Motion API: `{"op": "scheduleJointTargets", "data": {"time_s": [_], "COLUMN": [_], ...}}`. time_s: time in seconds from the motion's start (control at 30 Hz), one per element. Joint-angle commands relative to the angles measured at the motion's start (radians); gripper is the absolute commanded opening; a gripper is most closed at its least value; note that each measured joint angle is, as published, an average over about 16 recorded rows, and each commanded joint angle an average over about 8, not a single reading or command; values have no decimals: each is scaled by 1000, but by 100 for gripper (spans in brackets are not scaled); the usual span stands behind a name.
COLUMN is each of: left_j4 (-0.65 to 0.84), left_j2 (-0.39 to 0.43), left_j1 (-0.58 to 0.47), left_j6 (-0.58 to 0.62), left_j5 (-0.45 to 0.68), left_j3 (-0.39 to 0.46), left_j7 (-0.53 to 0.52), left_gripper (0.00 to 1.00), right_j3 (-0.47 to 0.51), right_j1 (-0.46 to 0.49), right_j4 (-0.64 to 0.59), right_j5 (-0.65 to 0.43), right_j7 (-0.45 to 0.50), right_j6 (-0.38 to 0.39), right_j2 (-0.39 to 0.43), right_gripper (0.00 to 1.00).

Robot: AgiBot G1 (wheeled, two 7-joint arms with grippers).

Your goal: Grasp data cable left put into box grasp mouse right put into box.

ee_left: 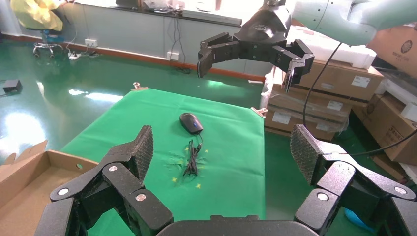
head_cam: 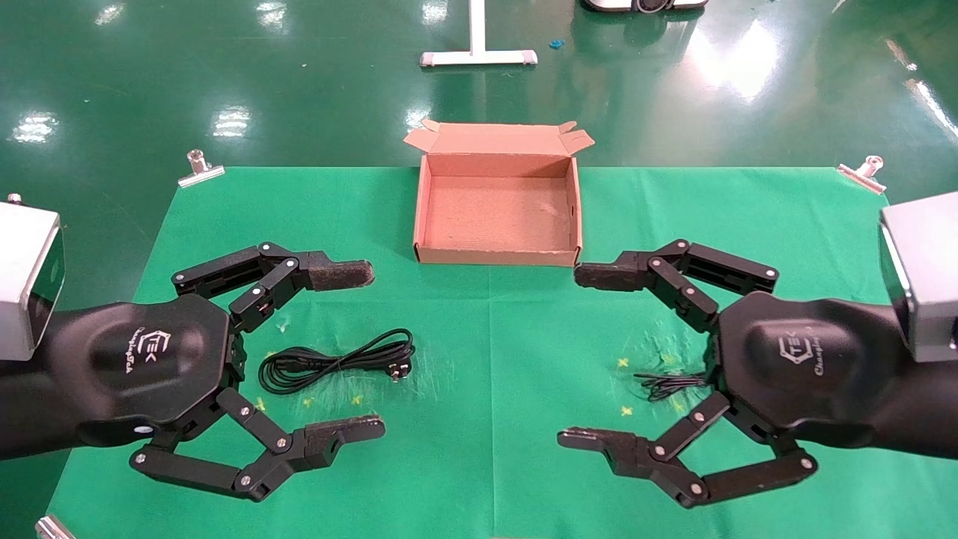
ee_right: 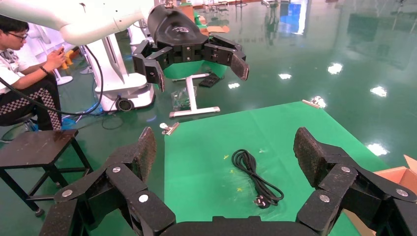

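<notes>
The data cable (head_cam: pixel 337 359), a thick black looped cable with a silver-tipped plug, lies on the green cloth between the fingers of my open left gripper (head_cam: pixel 352 352), which hovers above it. The cable also shows in the right wrist view (ee_right: pixel 255 177). The mouse (ee_left: pixel 191 123) and its thin bundled cord (ee_left: pixel 193 160) lie on the cloth in the left wrist view. In the head view only the cord (head_cam: pixel 666 383) shows, since my open right gripper (head_cam: pixel 587 357) hides the mouse. The brown cardboard box (head_cam: pixel 423 217) stands open and empty at the far middle.
Metal clips (head_cam: pixel 200 168) (head_cam: pixel 861 174) hold the cloth's far corners. A white stand (head_cam: pixel 477 56) is on the floor beyond. Stacked cartons (ee_left: pixel 344 78) stand past the table's right side. A seated person (ee_right: pixel 24 73) and a dark stool (ee_right: pixel 39 147) are off its left side.
</notes>
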Motion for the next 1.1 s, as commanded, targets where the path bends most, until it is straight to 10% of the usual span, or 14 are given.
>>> {"op": "scheduleJointTargets", "data": {"time_s": [0.03,1.1], "left_j4": [0,-14], "left_j2": [0,-13], "left_j1": [0,-7], "left_j6": [0,-4], "left_j5": [0,61], "left_j3": [0,24], "left_j7": [0,-16], "left_gripper": [100,100], "right_j3": [0,-14], "right_j1": [0,3], "right_j4": [0,17], "right_j5": [0,-70], "right_j7": [0,-17], "right_j6": [0,16], "right_j2": [0,17], "right_gripper": [100,100]}}
